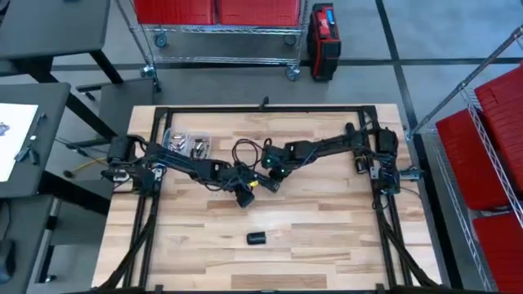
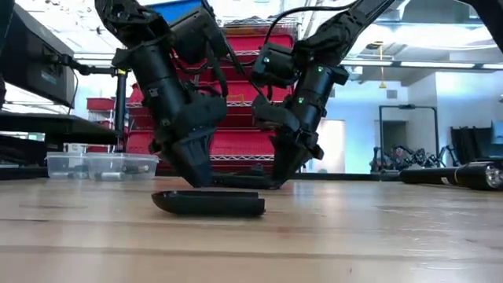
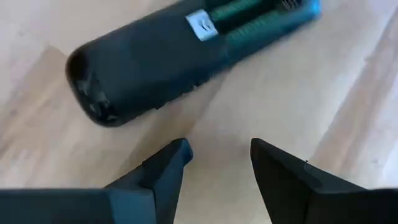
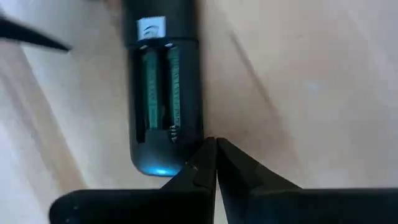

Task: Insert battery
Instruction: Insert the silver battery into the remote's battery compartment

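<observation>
A black remote [image 4: 165, 87] lies flat on the table, back up, its battery bay open with two green batteries [image 4: 158, 87] inside; it also shows in the left wrist view [image 3: 161, 56] and at the table's middle [image 1: 245, 196]. My left gripper [image 3: 221, 162] hovers open just short of the remote's closed end, with nothing between its fingers. My right gripper [image 4: 214, 152] is shut at the remote's battery end. A black cover piece [image 1: 257, 238] lies flat nearer the front edge [image 2: 208, 203]. My right gripper has its shut fingertips [image 4: 205, 155] against the corner of the remote's battery end [image 4: 194, 140], beside the bay's side wall. The fingers come slanting down from the table's far right, roughly along the remote. The remote lies flat on the table.
A clear plastic box [image 1: 186, 143] with small metal parts stands at the far left of the table [image 2: 98, 165]. A black cable [image 1: 245, 149] loops behind the grippers. Bare wood lies toward the near edge around the cover piece.
</observation>
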You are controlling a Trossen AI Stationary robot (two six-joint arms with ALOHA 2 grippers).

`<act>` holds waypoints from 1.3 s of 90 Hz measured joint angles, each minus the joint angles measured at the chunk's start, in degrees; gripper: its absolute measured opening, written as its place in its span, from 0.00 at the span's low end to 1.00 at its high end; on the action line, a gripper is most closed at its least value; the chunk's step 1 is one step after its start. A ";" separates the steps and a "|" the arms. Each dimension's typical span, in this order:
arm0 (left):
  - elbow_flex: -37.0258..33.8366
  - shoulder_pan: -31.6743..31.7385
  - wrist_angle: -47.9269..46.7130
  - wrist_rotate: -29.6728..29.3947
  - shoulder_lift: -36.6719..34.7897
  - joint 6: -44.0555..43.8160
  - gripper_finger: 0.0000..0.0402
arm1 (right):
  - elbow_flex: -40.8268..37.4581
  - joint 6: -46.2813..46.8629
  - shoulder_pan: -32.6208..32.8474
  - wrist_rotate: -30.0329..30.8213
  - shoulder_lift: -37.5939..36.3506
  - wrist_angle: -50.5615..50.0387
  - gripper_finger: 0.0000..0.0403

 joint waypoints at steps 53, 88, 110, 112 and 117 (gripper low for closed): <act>-0.13 1.25 4.25 -0.38 0.11 0.59 0.41 | -0.02 0.43 4.18 -3.74 0.02 6.09 0.00; -0.11 1.69 -5.15 1.74 -7.70 1.12 0.41 | -0.09 -8.12 4.85 -7.17 -5.06 7.31 0.00; 0.02 8.02 -24.10 -0.04 -26.09 -3.63 0.41 | -0.07 -13.60 0.75 -1.56 -16.66 6.36 0.00; 0.02 9.34 -25.95 -0.05 -27.42 -3.86 0.41 | -0.07 -14.30 0.03 -1.23 -17.61 6.76 0.00; 0.02 13.25 -29.98 -0.02 -30.43 -4.02 0.41 | -0.04 -16.23 -1.96 -1.04 -19.75 7.08 0.00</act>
